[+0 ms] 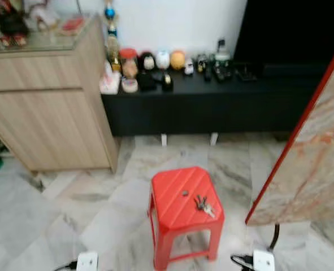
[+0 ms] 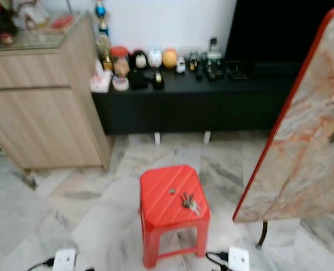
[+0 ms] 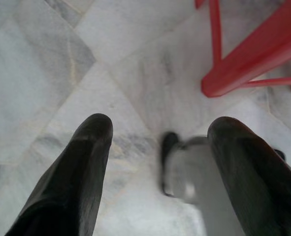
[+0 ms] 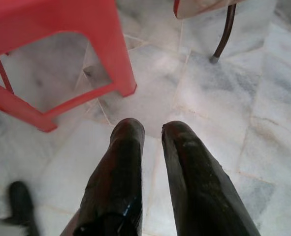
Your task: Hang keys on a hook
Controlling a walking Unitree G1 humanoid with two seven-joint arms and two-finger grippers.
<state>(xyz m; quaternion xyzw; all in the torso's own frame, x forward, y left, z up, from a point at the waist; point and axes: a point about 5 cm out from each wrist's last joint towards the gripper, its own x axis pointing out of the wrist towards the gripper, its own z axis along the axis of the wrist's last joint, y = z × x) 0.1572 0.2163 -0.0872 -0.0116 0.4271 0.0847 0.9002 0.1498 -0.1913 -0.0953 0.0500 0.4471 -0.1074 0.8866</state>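
So the keys (image 1: 204, 206) are just sitting on top of the red plastic stool (image 1: 178, 195), near its right edge, right next to the little round hole (image 1: 185, 193) in the seat. Nothing's touching them.

Left pincer (image 3: 160, 142) hangs low over the marble floor (image 3: 47, 64), fingers (image 3: 81, 172) spread wide apart with nothing between them. The stool's red leg and crossbar (image 3: 248, 59) are ahead of it and off to one side, not touching. Below the pincer there's a blurry white and black thing (image 3: 184, 167) on the floor, can't really tell what it is from that view.

Right pincer (image 4: 152, 130) also hangs down near the floor, fingers (image 4: 118, 167) close together with only a thin gap, holding nothing. The stool leg (image 4: 115, 54) is just ahead of it and a dark curved metal leg (image 4: 224, 34) stands further out on the other side.

From the head cameras, the stool stands well ahead of both pincers, so the keys are up and forward from them. A slanted marble-patterned tabletop with a red edge (image 2: 302, 141) is to the right of the stool. Further back there's a long black low cabinet (image 1: 212, 104) with a bunch of small knick-knacks (image 1: 161, 62) on it, and a wooden cabinet (image 1: 48, 107) on the left.
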